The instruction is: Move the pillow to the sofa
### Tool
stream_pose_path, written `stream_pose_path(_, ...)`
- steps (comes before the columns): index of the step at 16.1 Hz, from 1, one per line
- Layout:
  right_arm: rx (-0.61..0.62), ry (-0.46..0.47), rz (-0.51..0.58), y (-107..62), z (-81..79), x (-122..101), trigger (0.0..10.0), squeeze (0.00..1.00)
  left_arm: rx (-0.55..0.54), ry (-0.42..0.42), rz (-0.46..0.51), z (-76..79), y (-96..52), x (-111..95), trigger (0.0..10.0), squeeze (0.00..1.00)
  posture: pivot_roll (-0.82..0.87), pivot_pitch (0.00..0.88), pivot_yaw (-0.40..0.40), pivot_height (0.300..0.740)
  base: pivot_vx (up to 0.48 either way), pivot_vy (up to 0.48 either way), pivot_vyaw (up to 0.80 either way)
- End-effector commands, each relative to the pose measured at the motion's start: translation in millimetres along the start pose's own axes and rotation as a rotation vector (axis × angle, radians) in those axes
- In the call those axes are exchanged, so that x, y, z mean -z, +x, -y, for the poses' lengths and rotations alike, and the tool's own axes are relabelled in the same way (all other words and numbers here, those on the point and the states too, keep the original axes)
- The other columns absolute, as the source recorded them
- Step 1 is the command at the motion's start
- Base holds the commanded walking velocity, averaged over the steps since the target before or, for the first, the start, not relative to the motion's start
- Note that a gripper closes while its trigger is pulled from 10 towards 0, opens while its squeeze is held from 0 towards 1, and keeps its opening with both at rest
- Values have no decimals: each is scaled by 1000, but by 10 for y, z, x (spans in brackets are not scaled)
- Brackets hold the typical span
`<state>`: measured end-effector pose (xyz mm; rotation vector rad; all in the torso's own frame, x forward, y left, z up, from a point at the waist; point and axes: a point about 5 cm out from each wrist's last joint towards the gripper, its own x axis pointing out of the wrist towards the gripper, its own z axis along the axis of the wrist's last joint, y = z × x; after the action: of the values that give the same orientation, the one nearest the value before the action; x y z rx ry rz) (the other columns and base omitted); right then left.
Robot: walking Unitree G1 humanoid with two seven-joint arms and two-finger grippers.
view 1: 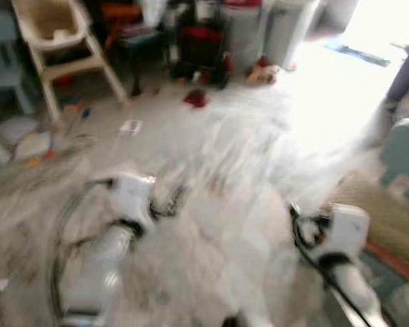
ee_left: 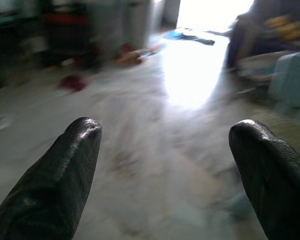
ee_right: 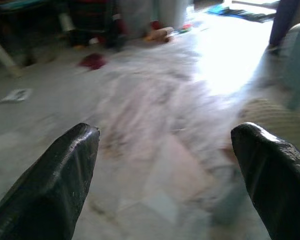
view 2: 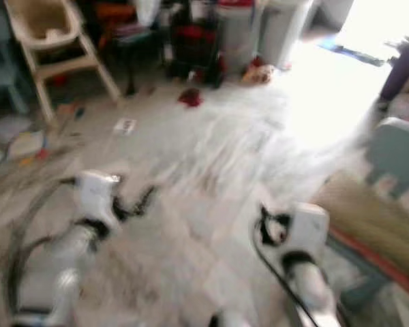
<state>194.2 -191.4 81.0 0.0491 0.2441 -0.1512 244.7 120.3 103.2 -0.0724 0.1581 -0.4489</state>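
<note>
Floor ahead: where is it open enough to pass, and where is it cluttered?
Open: the pale floor between the grippers and the bright doorway. Crowded: far wall by the high chair, bins, red cloth and paper.

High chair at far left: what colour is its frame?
Cream, pale beige; the high chair shows best in the left eye view.

Head views are blurring badly w/ motion: floor (view 1: 211,157) is smearing into streaks, clutter along the far wall isn't resolving. High chair (view 1: 58,41) is getting cut off by the top edge. Both arms are running out the bottom edge. Doorway glare (ee_left: 195,60) is washing out detail. Small red thing (ee_right: 92,61) on the floor is too blurry to ID.
</note>
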Motion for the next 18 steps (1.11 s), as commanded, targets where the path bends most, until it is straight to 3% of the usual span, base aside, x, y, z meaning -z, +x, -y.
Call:
stream_pose_path(1, -14, 12, 9, 17, -61, -28, 10000, 0, -29, 18, -16, -93, -41, 5, 10000, 0, -64, 0, 35, 740, 0, 0, -800)
stream_pose_path(13, -10, 13, 2, 6, -49, -12, 10000, 0, -53, -17, -35, -110, -5, 42, 10000, 0, -69, 0, 35, 740, 0, 0, -800)
stream_pose_path(18, -14, 14, -2, -1, -37, -7, 10000, 0, -119, -19, -29, -170, 1, 50, 10000, 0, -71, 0, 30, 740, 0, 0, -800)
